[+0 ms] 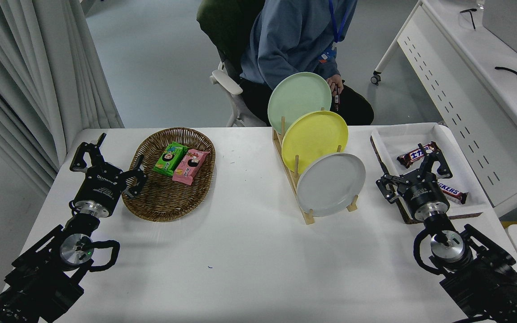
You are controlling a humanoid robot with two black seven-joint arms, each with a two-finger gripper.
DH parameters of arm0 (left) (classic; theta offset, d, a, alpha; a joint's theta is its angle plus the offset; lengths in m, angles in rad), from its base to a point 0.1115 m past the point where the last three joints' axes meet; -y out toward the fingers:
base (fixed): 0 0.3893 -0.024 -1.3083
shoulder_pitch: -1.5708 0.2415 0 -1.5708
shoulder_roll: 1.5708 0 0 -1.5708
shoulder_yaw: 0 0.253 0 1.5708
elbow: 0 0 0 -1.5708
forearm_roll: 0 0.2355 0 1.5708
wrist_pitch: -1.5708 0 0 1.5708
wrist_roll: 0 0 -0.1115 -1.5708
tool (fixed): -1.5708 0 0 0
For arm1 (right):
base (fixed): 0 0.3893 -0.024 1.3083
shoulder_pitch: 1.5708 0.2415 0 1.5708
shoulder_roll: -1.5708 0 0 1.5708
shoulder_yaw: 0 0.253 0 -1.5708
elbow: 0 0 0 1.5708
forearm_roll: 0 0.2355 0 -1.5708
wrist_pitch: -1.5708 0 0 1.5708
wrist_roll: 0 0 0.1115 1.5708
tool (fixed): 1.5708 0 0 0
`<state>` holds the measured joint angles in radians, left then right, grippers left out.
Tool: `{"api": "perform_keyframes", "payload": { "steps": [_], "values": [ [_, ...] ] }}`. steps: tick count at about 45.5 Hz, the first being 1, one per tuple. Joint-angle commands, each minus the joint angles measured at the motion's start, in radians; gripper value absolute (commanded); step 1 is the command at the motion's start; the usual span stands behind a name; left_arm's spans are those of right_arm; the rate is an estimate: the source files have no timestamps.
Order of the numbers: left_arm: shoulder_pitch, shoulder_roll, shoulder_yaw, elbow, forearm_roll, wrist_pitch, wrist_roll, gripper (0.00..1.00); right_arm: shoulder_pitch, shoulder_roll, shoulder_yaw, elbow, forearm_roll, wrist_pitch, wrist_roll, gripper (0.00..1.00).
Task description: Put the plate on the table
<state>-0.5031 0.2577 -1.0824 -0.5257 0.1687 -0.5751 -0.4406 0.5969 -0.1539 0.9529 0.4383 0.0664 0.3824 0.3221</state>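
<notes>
The light grey plate [330,184] stands on edge in the front slot of a wooden rack [305,214] on the white table [249,260]. Behind it in the same rack stand a yellow plate [314,140] and a pale green plate [299,101]. My right gripper [413,170] is open, hovering to the right of the grey plate, over the edge of a white tray, with nothing between its fingers. My left gripper [108,159] is open at the left, beside a wicker basket.
A wicker basket [151,206] holds a green and a pink snack pack. The white tray [402,134] at the right holds chocolate bars [451,192]. A person sits at the far side behind the rack. A white desk [487,89] stands to the right.
</notes>
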Motion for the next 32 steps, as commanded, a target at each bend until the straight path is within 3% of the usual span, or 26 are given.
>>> {"api": "perform_keyframes", "payload": {
  "steps": [1, 32],
  "values": [
    [0.000, 0.000, -0.001, 0.000, 0.000, 0.000, 0.000, 1.00, 0.001, 0.000, 0.000, 0.000, 0.000, 0.000, 0.000, 1.00],
    [0.000, 0.000, -0.001, 0.001, 0.000, 0.000, -0.001, 1.00, 0.012, 0.000, 0.001, 0.002, 0.000, 0.004, 0.000, 1.00]
  ]
}}
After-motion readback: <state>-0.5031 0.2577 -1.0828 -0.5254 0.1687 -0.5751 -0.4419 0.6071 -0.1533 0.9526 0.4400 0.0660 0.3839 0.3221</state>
